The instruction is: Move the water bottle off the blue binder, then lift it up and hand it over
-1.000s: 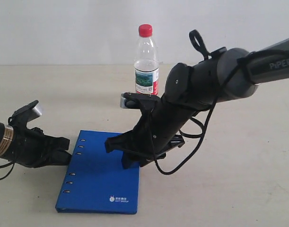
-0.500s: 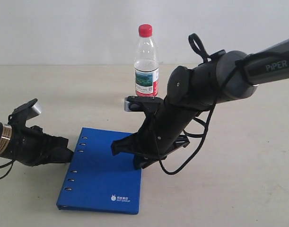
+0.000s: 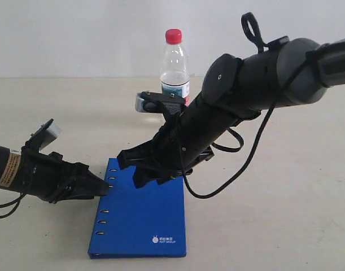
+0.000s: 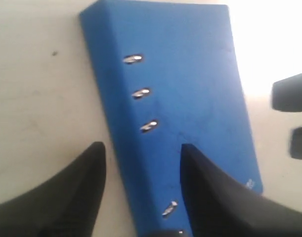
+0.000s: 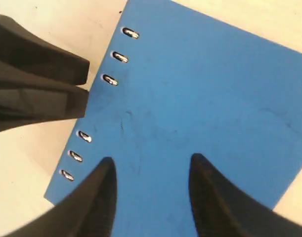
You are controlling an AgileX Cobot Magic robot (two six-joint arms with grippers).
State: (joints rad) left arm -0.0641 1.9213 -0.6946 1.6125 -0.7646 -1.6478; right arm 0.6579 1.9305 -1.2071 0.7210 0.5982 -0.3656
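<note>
Bottle: the water bottle [image 3: 175,68] is standing upright on the surface [image 3: 285,186], behind the right arm and well apart from the blue binder [image 3: 144,220].
Binder: it is lying flat at the front of the surface, cover up, slots along the spine edge, and nothing is sitting on it.
Left fingers: the left fingers [image 4: 81,192] are hanging partly open at the spine edge. One is over the blue cover and one over the bare surface beside it, and they are gripping nothing.
Right fingers: the right fingers [image 5: 96,202] are parted about as far, pointing down over the cover on the side away from the logo. They are empty, and whether the tips are touching the cover is not showing.
Done: the bottle is off the binder, so the first step is looking finished.
Left: the lift and the hand-over. The binder is not yet off the surface and neither arm has a hold on it.
Reading: both arms are crowding the binder, so the pick-up seems to be just starting, roughly a third of the way in.
</note>
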